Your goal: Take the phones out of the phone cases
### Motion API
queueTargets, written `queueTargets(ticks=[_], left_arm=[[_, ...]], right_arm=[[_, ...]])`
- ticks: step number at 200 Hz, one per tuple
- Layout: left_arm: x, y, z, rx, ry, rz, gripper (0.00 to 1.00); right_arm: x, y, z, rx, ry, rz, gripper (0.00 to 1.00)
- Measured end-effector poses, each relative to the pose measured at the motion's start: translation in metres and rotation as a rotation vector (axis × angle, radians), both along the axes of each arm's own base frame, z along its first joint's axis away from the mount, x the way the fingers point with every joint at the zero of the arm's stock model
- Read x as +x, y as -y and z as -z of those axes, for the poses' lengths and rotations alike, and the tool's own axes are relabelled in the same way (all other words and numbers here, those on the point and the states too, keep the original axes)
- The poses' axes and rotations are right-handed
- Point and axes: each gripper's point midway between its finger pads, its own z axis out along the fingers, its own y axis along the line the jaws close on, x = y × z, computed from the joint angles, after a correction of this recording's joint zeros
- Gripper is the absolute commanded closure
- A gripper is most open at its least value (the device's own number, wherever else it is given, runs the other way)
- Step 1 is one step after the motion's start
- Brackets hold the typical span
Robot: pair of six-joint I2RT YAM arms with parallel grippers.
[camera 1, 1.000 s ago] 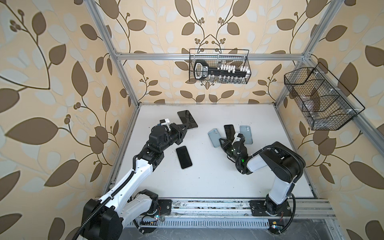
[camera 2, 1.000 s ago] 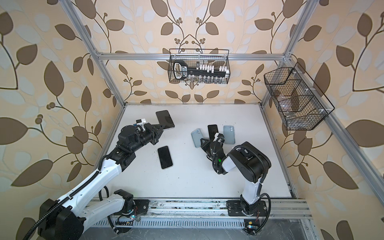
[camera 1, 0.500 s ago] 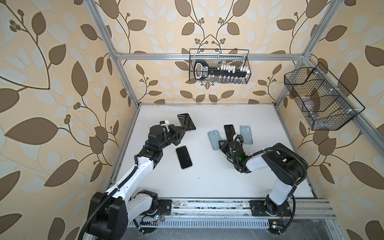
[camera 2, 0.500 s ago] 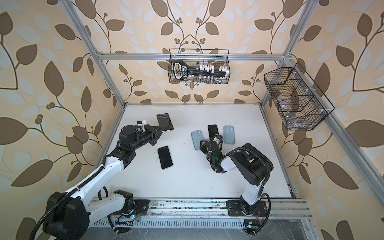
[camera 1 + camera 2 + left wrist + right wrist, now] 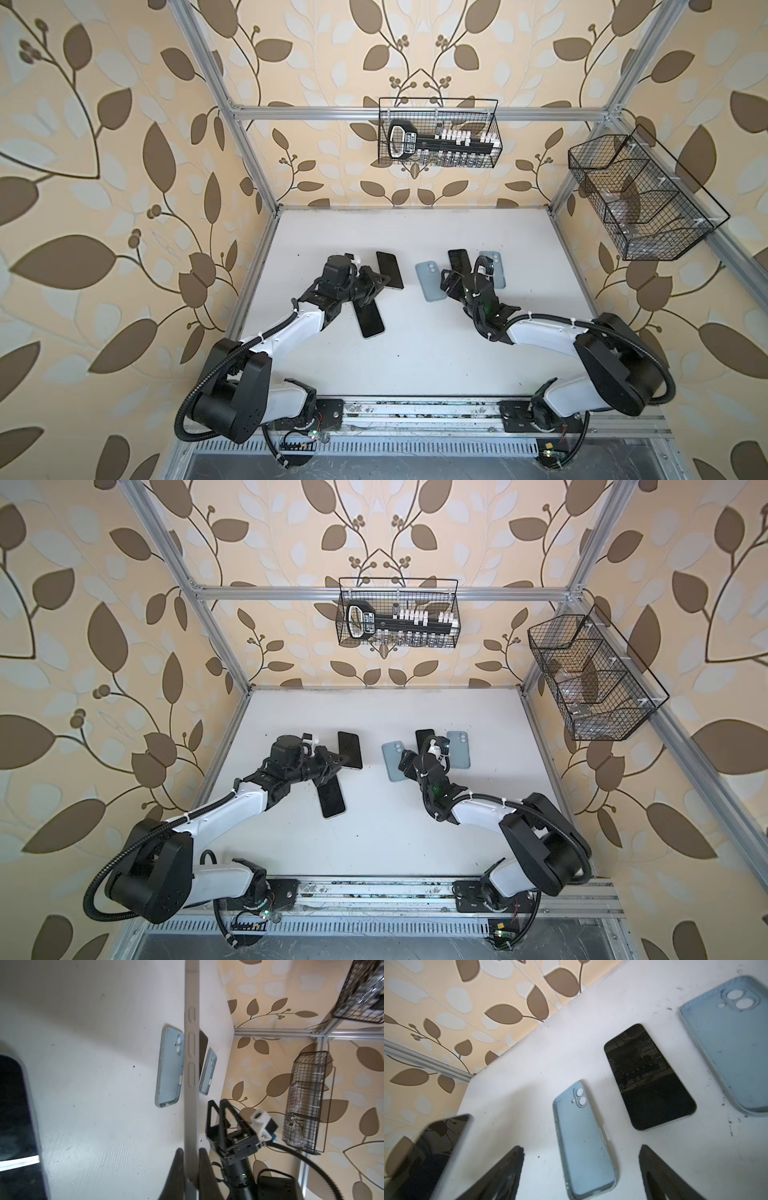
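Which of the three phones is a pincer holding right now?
The phone clamped in the left pincer, tilted up. The other two lie flat, screens up: one by the left arm, one between the blue cases.

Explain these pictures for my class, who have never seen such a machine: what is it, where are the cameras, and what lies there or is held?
It is a robot: a left arm and a right arm at a white table. Two pictures look down from above; two come from cameras on the wrists. The left gripper is shut on a phone, seen edge-on. The right gripper is open over an empty blue case. A second blue case and two black phones lie flat.
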Motion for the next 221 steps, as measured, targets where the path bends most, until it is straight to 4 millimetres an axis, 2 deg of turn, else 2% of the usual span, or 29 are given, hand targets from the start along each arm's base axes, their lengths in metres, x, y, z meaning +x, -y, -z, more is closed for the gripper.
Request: queueTargets(ticks=[21,49,100,117,143,165,187,221], left_arm=[[-0.007,0.013,0.011,0.045,0.006,0.042,1.00],[-0.004,0.021,0.030,0.081,0.007,0.048,1.00],[-0.011,0.033,0.088,0.133,-0.044,0.053,1.00],[-0.007,0.036,0.091,0.132,-0.017,0.046,1.00],[0.002,0.040,0.095,0.119,0.012,0.028,1.00],[0.009,0.045,0.099,0.100,0.037,0.018,1.00],[0.017,0.049,0.103,0.070,0.056,0.002,0.94],[0.024,0.049,0.105,0.053,0.075,-0.024,0.84]], right_arm=[[0.002,0.006,-0.027,-0.055,0.033,-0.032,0.00],[0.003,0.027,-0.045,-0.097,0.052,-0.062,0.00],[-0.026,0.057,-0.077,-0.113,0.163,-0.110,0.00],[-0.029,0.071,-0.083,-0.103,0.180,-0.113,0.00],[-0.034,0.084,-0.083,-0.082,0.180,-0.118,0.00],[-0.042,0.091,-0.069,-0.070,0.153,-0.125,0.00],[-0.048,0.096,-0.056,-0.070,0.115,-0.130,0.00],[-0.052,0.097,-0.048,-0.087,0.079,-0.148,0.00]])
